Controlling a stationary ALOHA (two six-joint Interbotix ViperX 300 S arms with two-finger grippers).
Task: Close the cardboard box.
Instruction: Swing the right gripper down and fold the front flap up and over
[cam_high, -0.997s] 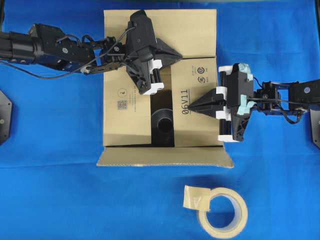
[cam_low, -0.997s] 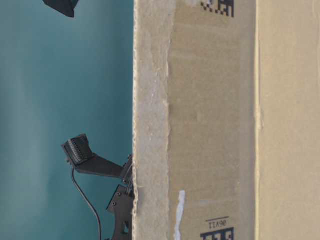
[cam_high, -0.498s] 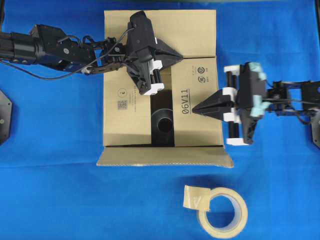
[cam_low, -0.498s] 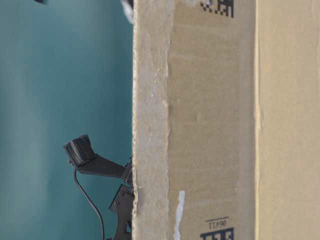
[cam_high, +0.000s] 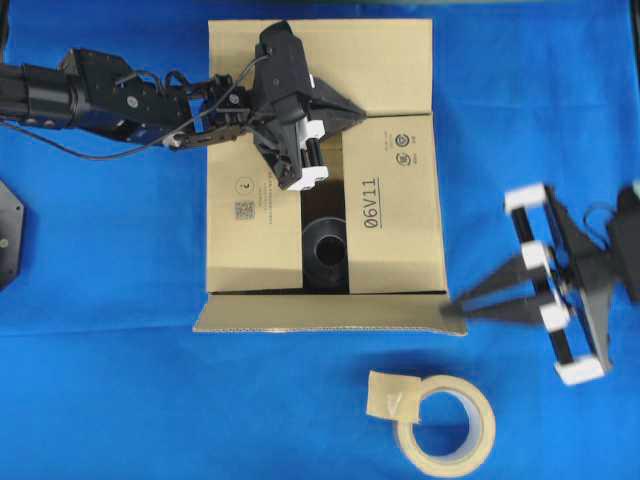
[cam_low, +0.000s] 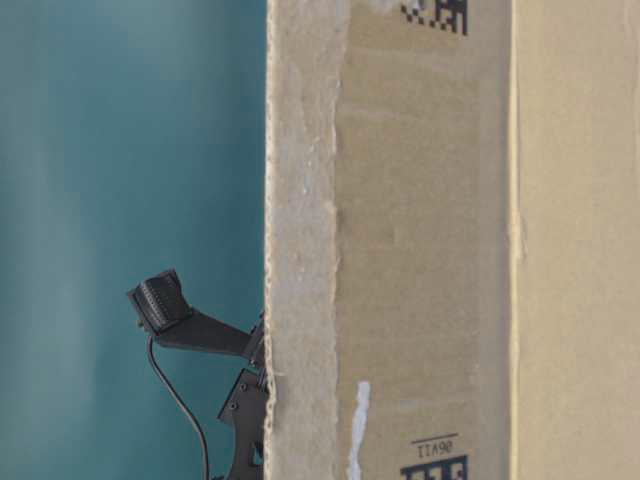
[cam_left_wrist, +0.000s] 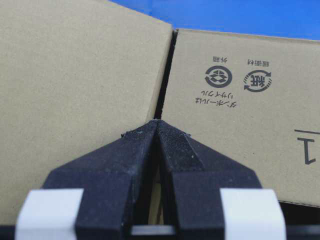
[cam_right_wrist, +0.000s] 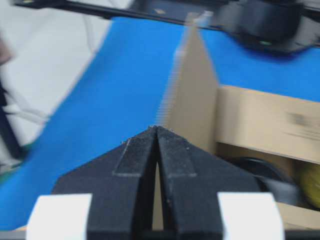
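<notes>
2 of 4 flaps on the cardboard box (cam_high: 325, 170) are lying folded inward over its top at the middle of the blue table (cam_high: 120, 390), leaving a dark slot between them where a black round object (cam_high: 325, 250) is showing. The far flap is leaning upright or back, and the near flap (cam_high: 330, 313) is sticking outward toward the beige tape roll (cam_high: 445, 418). The left gripper (cam_high: 358, 113) is pressing its tip, fingers fully together and holding nothing, at the seam where the far flap meets the right-hand inner flap. The right gripper (cam_high: 462, 308), a second ago resting on that inner flap near the "06V11" print, is now swinging off the box toward the near flap's corner, blurred in motion, its fingers (cam_right_wrist: 170, 150) likewise pinched together around nothing. That shift suggests the side flaps are judged settled and the near flap is coming next, so closing is roughly half done.
</notes>
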